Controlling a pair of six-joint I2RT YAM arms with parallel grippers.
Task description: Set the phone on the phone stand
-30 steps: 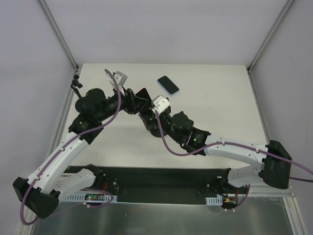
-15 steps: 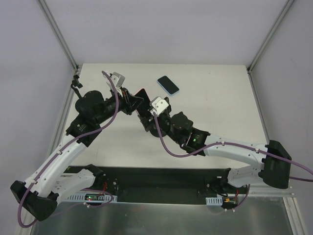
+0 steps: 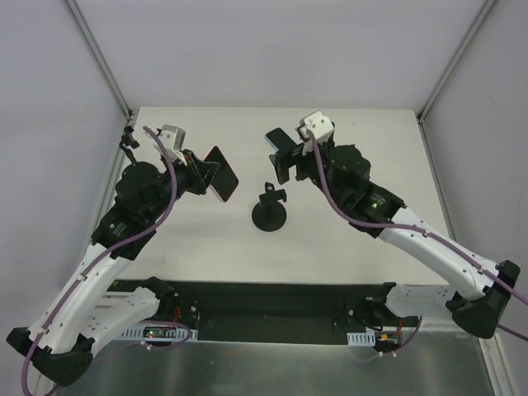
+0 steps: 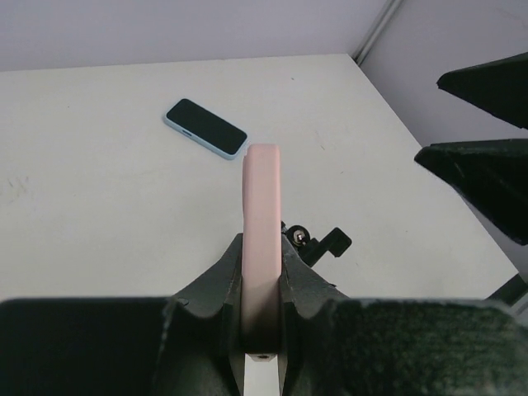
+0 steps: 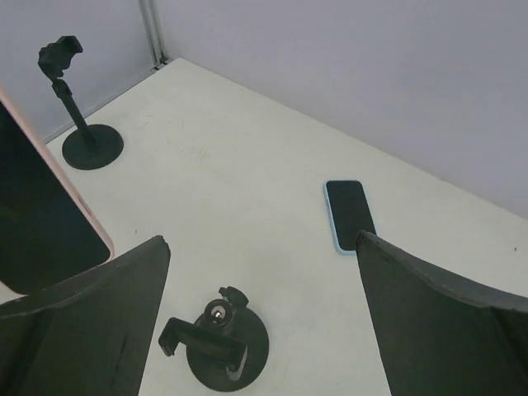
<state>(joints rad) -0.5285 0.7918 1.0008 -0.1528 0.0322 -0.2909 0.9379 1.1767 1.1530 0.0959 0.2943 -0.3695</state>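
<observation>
One pink phone [image 4: 261, 186] clamped in left tool [image 4: 261, 252] (stand [image 3: 270, 219] nearby).

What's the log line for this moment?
left fingers: shut on pink phone, above table | right fingers: open, empty | phone stand: bare | blue phone: lying flat

1. The phone [image 3: 221, 173] is sitting in the left gripper [image 4: 262, 247], left of the phone stand [image 3: 270, 213].
2. A second phone [image 4: 205, 128] is lying on the table [image 3: 396, 140], behind that stand.
3. A second stand [image 5: 78, 124] is standing at the far left corner.
</observation>
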